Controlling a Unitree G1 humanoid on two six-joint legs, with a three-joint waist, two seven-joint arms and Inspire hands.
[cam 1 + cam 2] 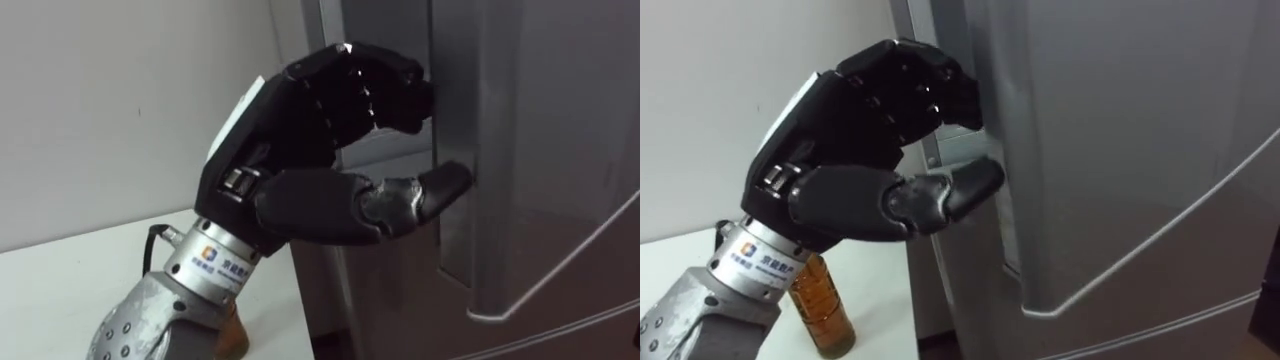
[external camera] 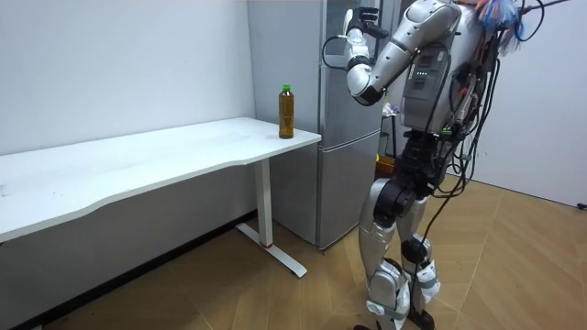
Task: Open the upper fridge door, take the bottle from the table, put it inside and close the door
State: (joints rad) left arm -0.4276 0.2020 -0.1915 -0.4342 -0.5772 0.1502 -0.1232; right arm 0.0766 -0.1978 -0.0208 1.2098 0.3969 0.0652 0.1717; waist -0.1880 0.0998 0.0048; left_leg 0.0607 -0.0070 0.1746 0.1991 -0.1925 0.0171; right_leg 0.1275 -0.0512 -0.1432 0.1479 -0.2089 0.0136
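- At the fridge door's (image 1: 560,150) left edge, the left hand (image 1: 300,130) is raised with its fingers (image 1: 395,90) curled tight against the door's vertical groove, and its thumb tip (image 1: 445,182) touches the metal just below them. The hand has hold of the door's edge and nothing else.
- Below the hand, a wrist band (image 1: 215,262) carries a small logo and a line of print, too small to make out.
- Under the wrist, the bottle (image 1: 825,305) stands upright on the table (image 1: 60,290). It holds amber liquid, and the room view shows a green cap. Any label on it is too small to read.
- Behind and to the left of the hand, the table top is white and meets a pale wall (image 1: 100,100).
- From the room view, the robot stands upright on a wooden floor (image 2: 514,257), facing the grey fridge – the table's corner is just beside it.
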